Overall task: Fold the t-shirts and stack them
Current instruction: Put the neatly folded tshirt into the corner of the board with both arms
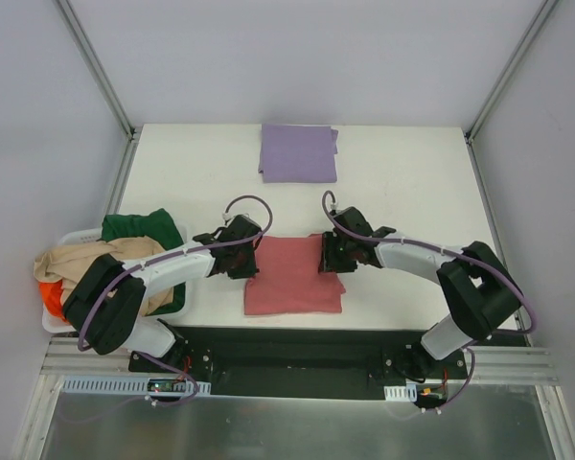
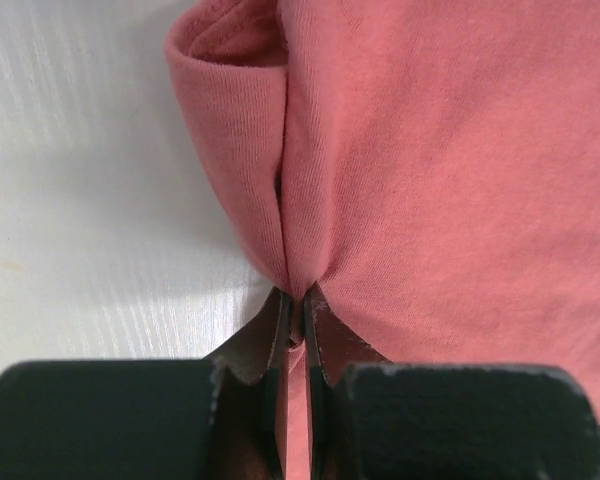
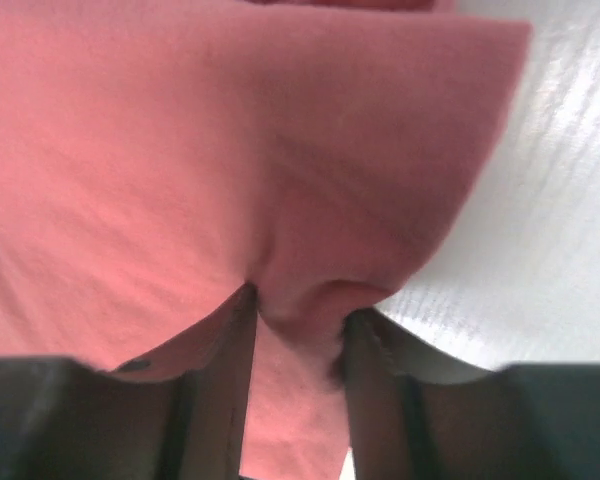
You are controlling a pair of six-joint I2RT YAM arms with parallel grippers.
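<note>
Pink t-shirt (image 1: 295, 278) lies folded at the middle of the near edge of the table (image 1: 412, 192). Our left tool (image 1: 255, 252) clamps a side fold and our right tool is closing on the other; we should lift evenly, keeping layers flat, toward the purple shirt (image 1: 298, 153).

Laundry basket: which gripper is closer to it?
Left. The left gripper grips the red shirt at the edge facing the basket; the right gripper is closing on the opposite edge, farther away.
</note>
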